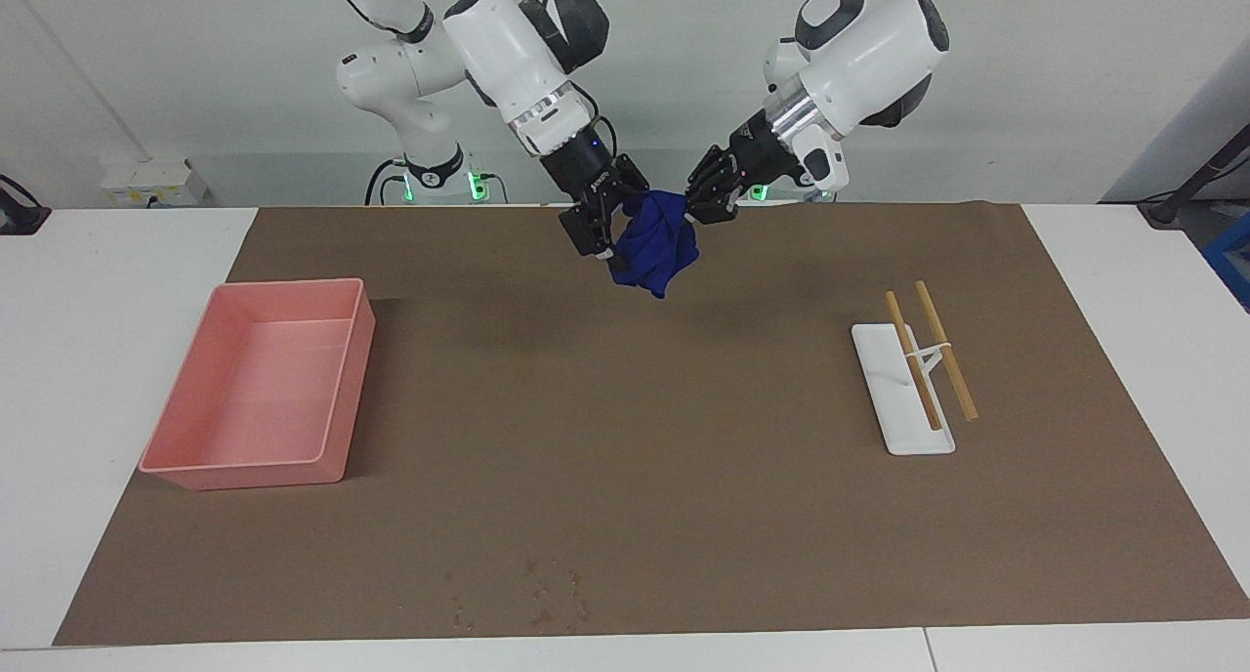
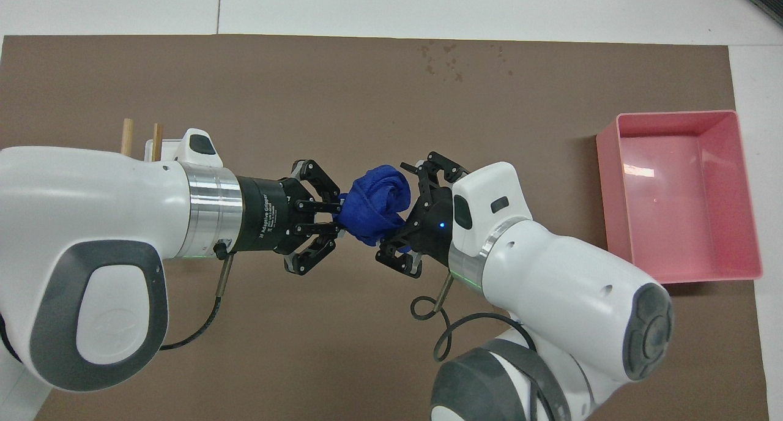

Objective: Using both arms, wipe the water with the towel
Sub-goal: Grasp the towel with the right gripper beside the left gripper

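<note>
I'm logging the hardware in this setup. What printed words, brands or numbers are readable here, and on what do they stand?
"2F Adaptive Gripper": white print along the black body of the left pincer, overhead view.
A second, smaller line just under it: too small to read.
Embossed round logo on the right arm's grey cap: no legible letters.
Nothing else carries readable text.

Left tool [image 1: 695, 213] pinches raised towel [image 1: 652, 242].

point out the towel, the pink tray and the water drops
towel [image 1: 652, 244], facing view, middle of the blue lump
pink tray [image 1: 344, 379], facing view, side wall
water drops [image 2: 445, 57], overhead view, middle of the cluster
</note>
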### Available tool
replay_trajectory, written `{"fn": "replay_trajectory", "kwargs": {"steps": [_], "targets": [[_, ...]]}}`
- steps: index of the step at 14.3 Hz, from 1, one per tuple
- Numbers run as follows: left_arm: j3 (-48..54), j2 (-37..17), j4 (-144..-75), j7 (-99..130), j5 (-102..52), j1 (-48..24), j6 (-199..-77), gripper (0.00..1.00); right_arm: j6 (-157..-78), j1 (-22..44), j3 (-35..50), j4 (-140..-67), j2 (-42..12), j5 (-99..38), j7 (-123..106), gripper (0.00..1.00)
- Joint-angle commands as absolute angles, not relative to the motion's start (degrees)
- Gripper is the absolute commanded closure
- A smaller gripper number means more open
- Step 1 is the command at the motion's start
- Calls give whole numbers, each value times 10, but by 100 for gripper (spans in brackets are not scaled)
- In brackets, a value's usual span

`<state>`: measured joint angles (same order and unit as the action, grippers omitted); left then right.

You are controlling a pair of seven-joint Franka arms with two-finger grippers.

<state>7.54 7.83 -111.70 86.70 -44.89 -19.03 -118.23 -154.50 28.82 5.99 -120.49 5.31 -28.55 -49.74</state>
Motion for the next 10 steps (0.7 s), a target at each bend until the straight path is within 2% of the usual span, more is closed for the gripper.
{"fn": "replay_trajectory", "kwargs": {"steps": [1, 4, 5, 7, 9, 10], "targets": [[83, 102, -1144, 860, -453, -201, -1175, 100, -1567, 289, 66, -1197, 42, -287, -459, 0], [84, 106, -1150, 860, -452, -201, -1179, 100, -1570, 310, 65, -1199, 45, -287, -378, 2], [85, 106, -1150, 860, -452, -202, -1182, 100, -1571, 310, 65, -1198, 45, -287, -377, 20], [87, 107, -1155, 858, -452, -202, -1184, 100, -1574, 310, 66, -1199, 46, -287, -377, 48], [88, 107, -1158, 858, -452, -202, -1187, 100, -1574, 310, 66, -1199, 45, -287, -377, 90], [88, 110, -1160, 858, -452, -202, -1189, 100, -1574, 310, 66, -1199, 45, -287, -376, 100]]}}
